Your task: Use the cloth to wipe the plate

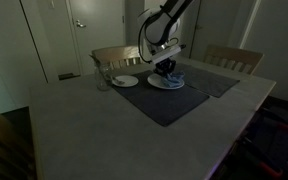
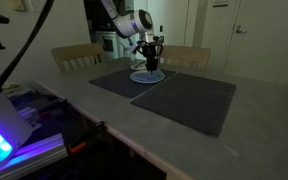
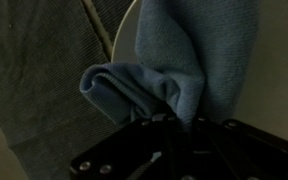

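Note:
A blue cloth (image 3: 184,55) is bunched between my gripper's (image 3: 174,112) fingers and presses down on a white plate (image 3: 122,45). In both exterior views the gripper (image 1: 165,67) (image 2: 151,65) is tilted over the plate (image 1: 166,83) (image 2: 147,76), which lies on a dark placemat (image 1: 159,100) (image 2: 134,80). The cloth (image 1: 174,76) spreads over the plate's middle. The fingertips are hidden by the cloth.
A second white plate (image 1: 124,81) and a glass (image 1: 102,80) stand on the table near the placemat. Another dark placemat (image 2: 189,100) lies next to the first. Wooden chairs (image 1: 234,58) (image 2: 76,55) stand along the far table edge. A lit device (image 2: 4,135) sits beside the table.

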You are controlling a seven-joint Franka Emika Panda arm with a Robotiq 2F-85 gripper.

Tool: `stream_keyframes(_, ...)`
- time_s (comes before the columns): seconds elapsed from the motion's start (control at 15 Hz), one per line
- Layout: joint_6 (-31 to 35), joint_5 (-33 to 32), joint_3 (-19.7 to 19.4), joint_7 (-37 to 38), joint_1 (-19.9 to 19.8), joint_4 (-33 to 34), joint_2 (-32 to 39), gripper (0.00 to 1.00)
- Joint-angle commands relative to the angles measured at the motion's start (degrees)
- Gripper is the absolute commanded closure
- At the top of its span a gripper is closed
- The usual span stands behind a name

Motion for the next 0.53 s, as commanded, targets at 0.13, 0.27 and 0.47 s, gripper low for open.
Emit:
stream_keyframes(0.13, 12.83, 2.86, 2.04, -0.69, -1.60, -3.60, -0.79, 0.98)
stream_keyframes(0.27, 14.34, 3.43, 2.26, -1.98, -1.78, -4.18, -1.24, 0.98)
stream_keyframes(0.47, 10.03, 8.74, 4.71, -7.25, -4.09, -3.83, -1.78, 0.98)
